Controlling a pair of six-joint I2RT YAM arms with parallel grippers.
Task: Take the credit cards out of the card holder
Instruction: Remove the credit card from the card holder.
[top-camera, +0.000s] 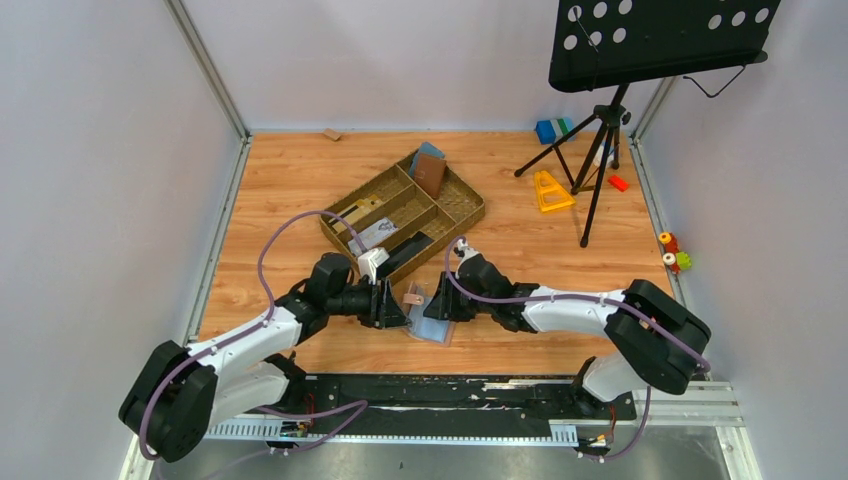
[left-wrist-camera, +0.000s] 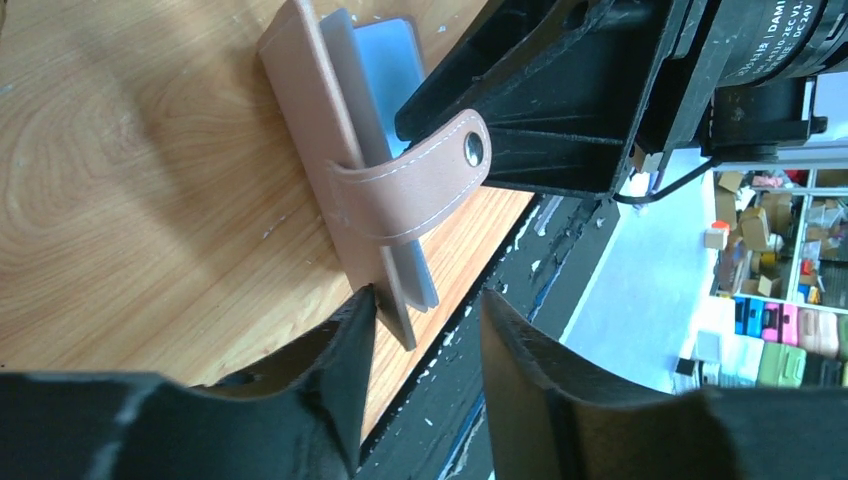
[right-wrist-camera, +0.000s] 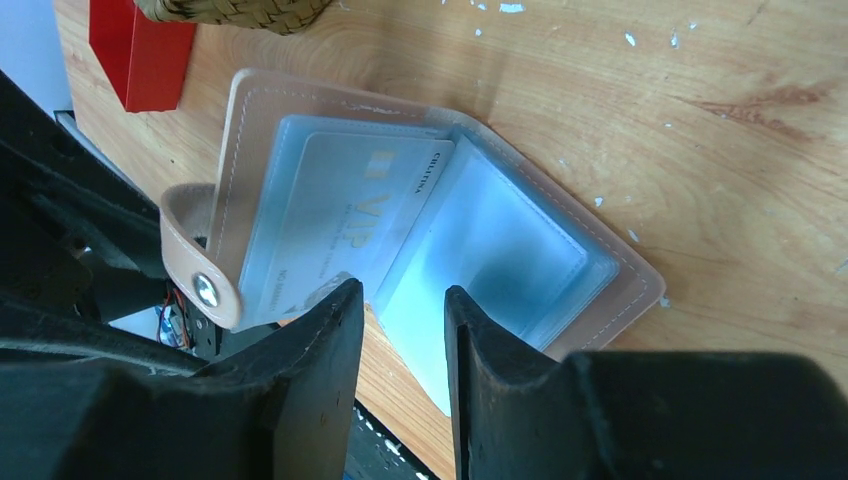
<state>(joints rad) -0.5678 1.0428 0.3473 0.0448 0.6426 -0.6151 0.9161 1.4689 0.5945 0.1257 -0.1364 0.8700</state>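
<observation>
Parted left fingers and parted right fingers flank the open card holder.

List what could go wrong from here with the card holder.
The right end effector sits over a clear plastic sleeve, not the white VIP card, so closing may drag the whole tan folding card holder. The holder lies at the wooden table's near edge; with the left end effector open, it might slide off.

white arm shells, black joints and fingers (purple cables alongside).
</observation>
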